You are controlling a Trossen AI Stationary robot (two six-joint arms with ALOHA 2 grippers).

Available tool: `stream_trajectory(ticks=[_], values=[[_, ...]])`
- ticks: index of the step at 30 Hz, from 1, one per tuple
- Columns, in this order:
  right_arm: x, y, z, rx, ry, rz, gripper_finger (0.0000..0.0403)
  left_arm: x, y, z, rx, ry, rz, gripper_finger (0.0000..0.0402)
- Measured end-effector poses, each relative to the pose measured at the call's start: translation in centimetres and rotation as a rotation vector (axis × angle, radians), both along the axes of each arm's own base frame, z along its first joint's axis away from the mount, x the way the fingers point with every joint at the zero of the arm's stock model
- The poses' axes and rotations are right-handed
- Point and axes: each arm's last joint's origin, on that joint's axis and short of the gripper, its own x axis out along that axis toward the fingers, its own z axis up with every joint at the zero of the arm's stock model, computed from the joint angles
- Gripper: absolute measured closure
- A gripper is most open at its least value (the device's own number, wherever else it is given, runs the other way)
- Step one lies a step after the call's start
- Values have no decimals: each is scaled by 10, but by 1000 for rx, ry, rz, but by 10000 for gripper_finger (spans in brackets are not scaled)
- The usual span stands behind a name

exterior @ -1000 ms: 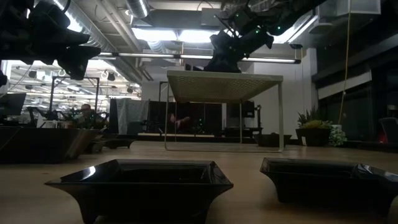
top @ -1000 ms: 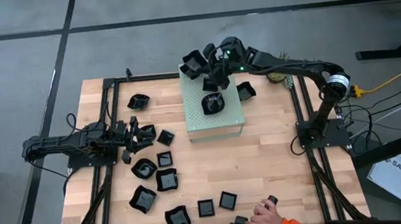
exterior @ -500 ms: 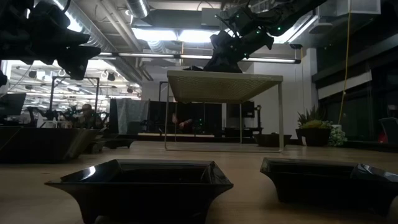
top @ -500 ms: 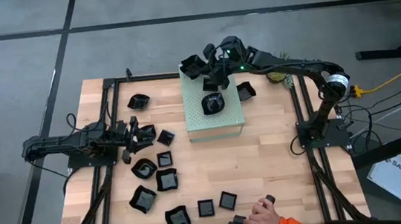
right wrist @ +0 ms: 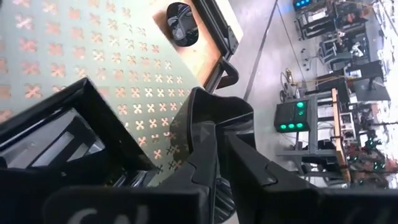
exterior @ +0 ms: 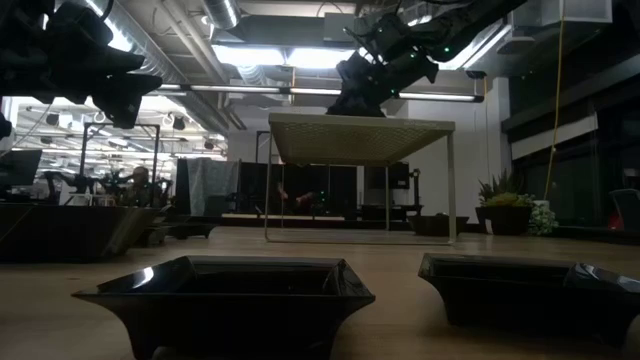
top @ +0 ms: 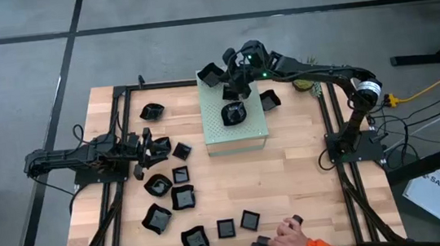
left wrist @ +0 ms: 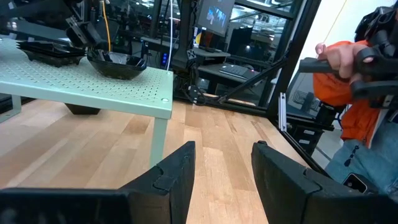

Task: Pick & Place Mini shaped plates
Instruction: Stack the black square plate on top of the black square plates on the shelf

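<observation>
2 mini shaped plates (top: 234, 113) already sit on the pale green perforated box (top: 235, 134), apparently the drop spot; others lie scattered on the table (top: 291, 173). Right tool (top: 236, 84) pinches a plate's rim above the box, while left tool (top: 157, 148), spread, waits near the loose ones.

Some fifteen black plates (top: 183, 197), one perforated box (top: 236, 132)

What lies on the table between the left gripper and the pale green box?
In the high view, one small black plate sits between the left gripper and the green box; otherwise bare wood.
</observation>
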Motion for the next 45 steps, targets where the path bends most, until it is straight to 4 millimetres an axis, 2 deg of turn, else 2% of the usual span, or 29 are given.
stream_trajectory(ticks=[7,13,23,28,33,36,41,45], values=[[-12,5,22,17,-47,-93,365,0,0,0,0,0,0,249],[-32,22,33,150,34,-150,365,0,0,0,0,0,0,249],[-65,49,38,406,199,-282,365,0,0,0,0,0,0,249],[-81,63,39,472,300,-412,365,0,0,0,0,0,1,249],[-95,79,41,520,385,-451,365,0,0,0,0,0,1,249],[-104,89,32,552,402,-459,365,0,0,0,0,0,0,249],[-124,108,0,565,428,-461,365,0,0,0,0,0,1,249],[-132,125,-24,593,371,-514,365,0,0,0,0,0,1,249]])
